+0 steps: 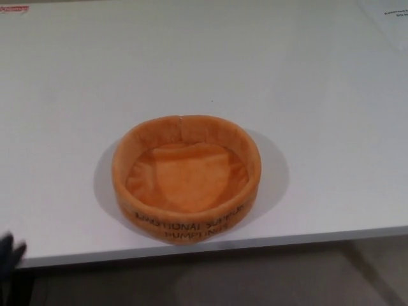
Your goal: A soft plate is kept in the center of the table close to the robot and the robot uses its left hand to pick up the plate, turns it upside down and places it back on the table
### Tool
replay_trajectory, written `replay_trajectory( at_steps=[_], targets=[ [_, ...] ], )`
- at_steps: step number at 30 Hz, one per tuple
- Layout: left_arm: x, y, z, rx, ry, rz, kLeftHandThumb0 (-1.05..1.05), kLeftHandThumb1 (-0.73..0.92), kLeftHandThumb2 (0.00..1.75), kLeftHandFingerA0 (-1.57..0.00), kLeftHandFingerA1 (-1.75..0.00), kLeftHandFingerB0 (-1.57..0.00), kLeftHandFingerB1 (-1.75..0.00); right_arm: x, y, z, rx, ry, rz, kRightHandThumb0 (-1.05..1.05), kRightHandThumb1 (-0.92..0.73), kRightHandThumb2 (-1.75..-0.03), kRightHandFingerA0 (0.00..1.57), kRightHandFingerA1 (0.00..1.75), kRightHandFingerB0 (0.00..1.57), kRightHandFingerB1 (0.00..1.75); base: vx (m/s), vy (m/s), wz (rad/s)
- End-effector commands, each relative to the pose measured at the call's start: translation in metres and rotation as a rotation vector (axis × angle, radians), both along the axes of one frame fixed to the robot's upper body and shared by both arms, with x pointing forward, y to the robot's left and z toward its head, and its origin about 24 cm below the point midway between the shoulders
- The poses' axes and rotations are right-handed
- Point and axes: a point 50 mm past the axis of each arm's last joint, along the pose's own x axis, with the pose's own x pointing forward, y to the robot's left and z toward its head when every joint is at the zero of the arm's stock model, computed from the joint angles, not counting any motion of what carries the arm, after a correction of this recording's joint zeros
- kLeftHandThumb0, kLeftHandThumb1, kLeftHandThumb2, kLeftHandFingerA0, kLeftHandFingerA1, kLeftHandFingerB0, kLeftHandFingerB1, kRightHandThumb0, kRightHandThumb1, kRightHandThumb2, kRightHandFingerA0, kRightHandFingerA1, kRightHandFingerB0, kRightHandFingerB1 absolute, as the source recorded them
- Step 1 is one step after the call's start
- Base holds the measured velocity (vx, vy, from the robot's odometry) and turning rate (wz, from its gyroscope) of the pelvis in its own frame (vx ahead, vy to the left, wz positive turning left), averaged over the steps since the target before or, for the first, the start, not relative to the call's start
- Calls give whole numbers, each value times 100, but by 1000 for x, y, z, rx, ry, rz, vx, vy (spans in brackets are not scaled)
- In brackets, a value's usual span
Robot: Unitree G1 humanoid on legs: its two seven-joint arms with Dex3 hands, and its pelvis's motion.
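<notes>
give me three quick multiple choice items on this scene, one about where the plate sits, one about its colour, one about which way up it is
1. Where does the soft plate sit on the white table?
A. near the front edge, about centre
B. at the far back edge
C. at the far right corner

2. What colour is the plate?
A. blue
B. orange
C. green

3. Which way up is the plate?
A. upside down
B. on its side
C. upright, opening upward

Answers:
1. A, its printed wall lies just behind the table's near edge.
2. B, wall and inside are both orange.
3. C, the inner floor is visible; the left hand is only at the lower left corner, not touching it.
</notes>
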Motion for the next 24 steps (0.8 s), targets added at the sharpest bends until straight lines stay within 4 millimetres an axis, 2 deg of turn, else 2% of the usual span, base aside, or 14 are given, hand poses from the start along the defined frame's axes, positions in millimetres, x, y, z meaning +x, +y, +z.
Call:
replay_trajectory(
  at_steps=[1, 4, 5, 8, 9, 10, 11, 15, 18, 19, 21, 22, 23, 24],
  targets=[
    [22, 7, 22, 148, -60, -34, -91, 82, 66, -31, -31, -25, -28, 1, -2, 5, 2, -25, 2, -68, -84, -65, 46, 46, 29, 36, 0, 0, 0],
    [40, 8, 35, 219, -127, -65, -86, 78, 65, -35, -34, -33, -31, 2, -4, 2, -5, -10, 1, -71, -84, -66, 47, 42, 29, 33, 0, 0, 0],
    [48, 8, 40, 270, -154, -72, -86, 65, 105, -34, -52, -18, -41, 2, -4, 1, -1, -10, -2, -71, -84, -66, 47, 41, 29, 33, 0, 0, 0],
    [57, 7, 46, 308, -159, -92, -87, 65, 105, -35, -52, -21, -42, -3, -2, -3, 17, 2, -1, -68, -84, -66, 47, 41, 29, 33, 0, 0, 0],
    [64, 3, 50, 337, -156, -113, -89, 68, 106, -34, -52, -21, -42, -2, 0, -3, 30, -13, 30, -66, -87, -67, 40, 44, 25, 30, 0, 0, 0],
    [67, 2, 52, 350, -154, -120, -89, 68, 106, -34, -52, -21, -42, -1, 1, -2, 35, -20, 43, -66, -87, -67, 40, 44, 25, 30, 0, 0, 0],
    [70, 0, 53, 370, -157, -130, -88, 75, 69, -37, -39, -32, -34, -2, 1, -2, 30, -15, 45, -67, -87, -67, 39, 44, 25, 30, 0, 0, 0],
    [87, -14, 60, 443, -167, -160, -85, 81, 66, -37, -35, -35, -31, -2, 0, -2, 22, -6, 46, -69, -87, -67, 38, 45, 25, 30, 0, 0, 0],
    [100, -24, 67, 508, -174, -168, -91, 74, 74, -34, -39, -31, -33, -3, 0, -1, 12, 0, 43, -67, -87, -67, 38, 44, 24, 29, 0, 0, 0],
    [104, -28, 69, 527, -173, -181, -87, 85, 67, -33, -36, -32, -30, -3, 0, 0, 9, 1, 45, -67, -87, -67, 39, 44, 24, 29, 0, 0, 0],
    [108, -33, 72, 543, -171, -199, -87, 86, 67, -32, -35, -31, -30, -2, 0, 1, 8, -2, 46, -67, -87, -67, 38, 44, 24, 29, 0, 0, 0],
    [113, -38, 75, 559, -175, -219, -87, 87, 67, -32, -34, -31, -30, 0, 0, 2, 1, -6, 49, -69, -71, -102, 31, 55, 16, 44, 0, 0, 0],
    [116, -42, 78, 572, -179, -231, -87, 87, 67, -33, -34, -30, -30, 1, 0, 2, -3, -7, 49, -69, -88, -67, 38, 44, 24, 29, 0, 0, 0],
    [118, -43, 79, 579, -182, -237, -87, 87, 67, -33, -34, -30, -30, 1, 0, 3, -4, -7, 48, -69, -88, -67, 38, 44, 24, 29, 0, 0, 0]
  ],
)
